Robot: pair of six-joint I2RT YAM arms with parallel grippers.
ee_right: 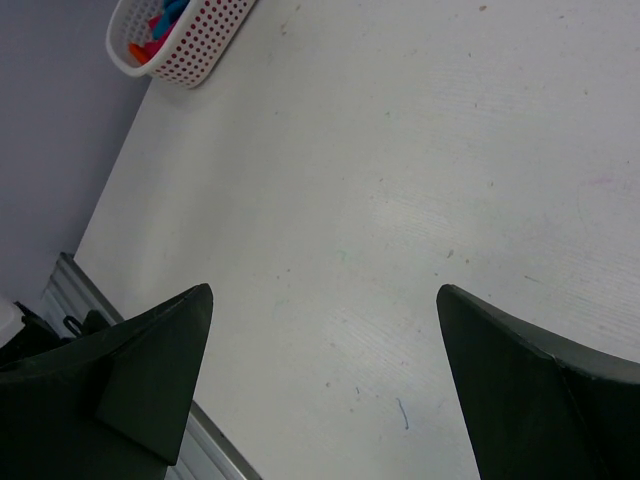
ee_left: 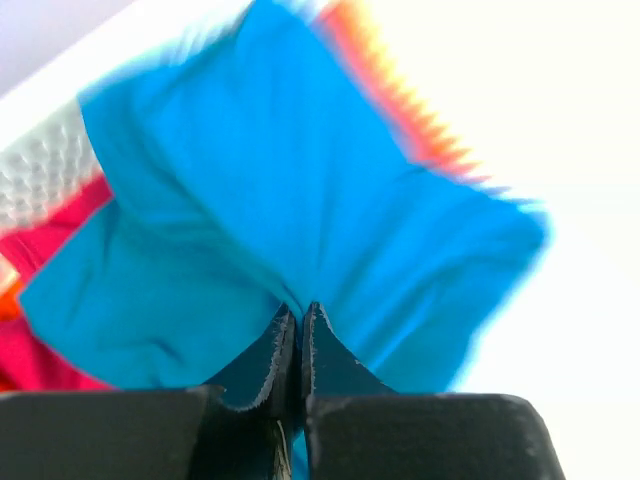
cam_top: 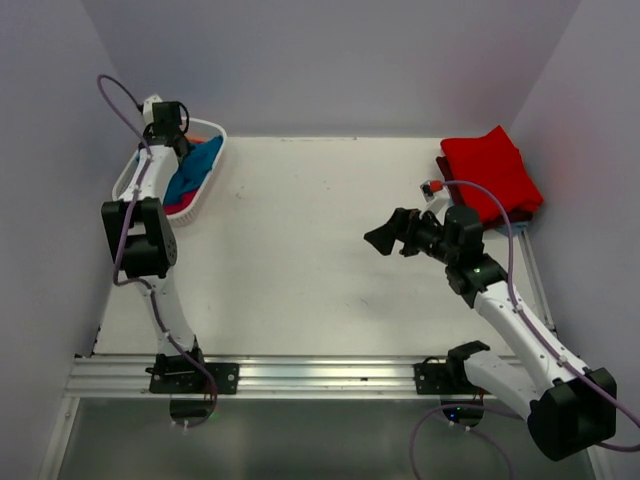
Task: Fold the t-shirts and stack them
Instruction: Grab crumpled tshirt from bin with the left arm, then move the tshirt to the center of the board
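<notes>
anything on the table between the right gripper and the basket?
Nothing. Only bare white table lies between the open right gripper and the basket. The top view shows the whole stretch, and the right wrist view agrees.

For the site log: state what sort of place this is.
Probably a robotics lab test cell: a white table boxed in by plain walls, two robot arms bolted to a metal rail, and a basket of shirts.

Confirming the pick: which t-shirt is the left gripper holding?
The teal blue t-shirt: the left gripper is shut on its cloth. The pinkish red t-shirt beside it lies untouched.
</notes>
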